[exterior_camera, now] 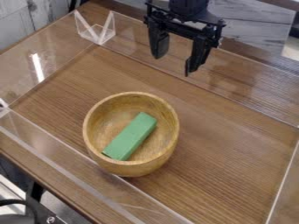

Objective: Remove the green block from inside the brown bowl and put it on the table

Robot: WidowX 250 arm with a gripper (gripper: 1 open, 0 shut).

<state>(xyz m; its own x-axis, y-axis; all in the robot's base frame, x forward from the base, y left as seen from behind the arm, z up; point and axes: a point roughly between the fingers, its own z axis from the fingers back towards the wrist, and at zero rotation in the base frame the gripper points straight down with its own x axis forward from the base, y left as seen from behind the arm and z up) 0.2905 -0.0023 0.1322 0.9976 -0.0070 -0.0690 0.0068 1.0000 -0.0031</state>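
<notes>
While the small bright-green rectangular block lay flat on the floor of the round light-brown wooden bowl, its long axis running diagonally from lower left to upper right, the black robot gripper hung above the far side of the brown wood-grain desk, well apart from the bowl. Its fingers stood spread and released, pointing downward and grasping nothing.

Judging from this, the step in hand was the approach, with the reach into the bowl not yet begun. To do it well, the gripper would likely need to travel toward the near left until centred over the block's middle, then turn so the fingers straddled the narrow width, not the length. A straight descent seemed wisest, since the thick rim left limited room and a slanted entry could nudge the bowl. Closing gently at mid-length should keep the bar level on the lift, and it ought to clear the rim fully before moving sideways to bare wood.

Low clear acrylic walls edged the desk. No brand, label or legible writing could be made out anywhere.
</notes>
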